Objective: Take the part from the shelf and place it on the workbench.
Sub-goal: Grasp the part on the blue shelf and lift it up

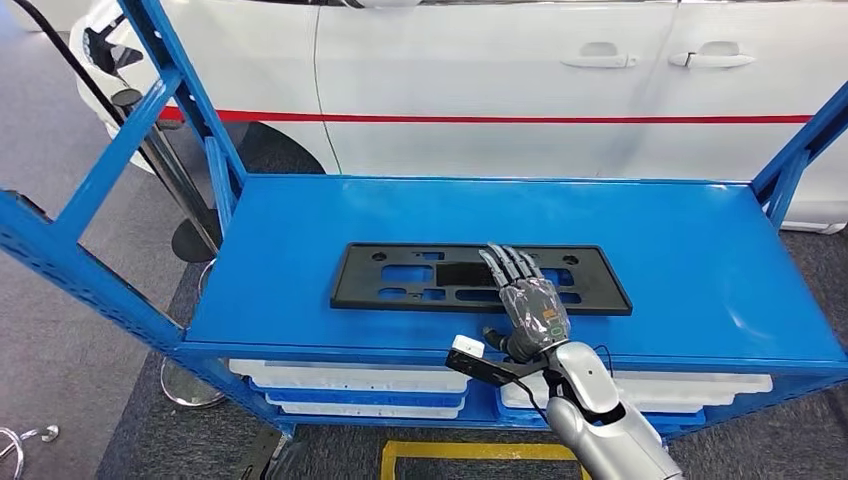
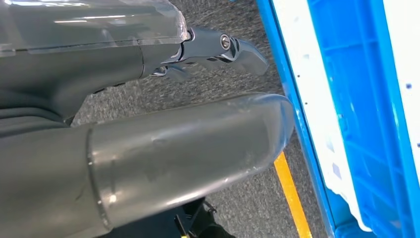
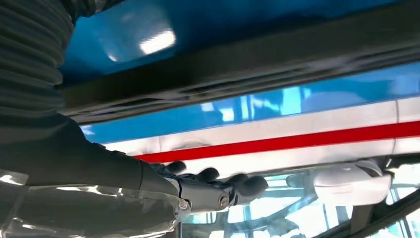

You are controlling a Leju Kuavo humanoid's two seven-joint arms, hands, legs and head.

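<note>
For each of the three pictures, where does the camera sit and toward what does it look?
Head view: high on the robot, looking down at the blue shelf, the black part, the right hand and the white car.
Left wrist view: behind the left hand, facing grey floor beside the shelf.
Right wrist view: behind the right hand, its fingers dark, looking across the part toward the car.
Shared: the car's red stripe shows in head and right wrist views.

Blue shelf (image 1: 700, 270), top deck: one black part (image 1: 400, 285) lying flat near the front edge. White trays (image 1: 350, 378) on the tier below.
</note>
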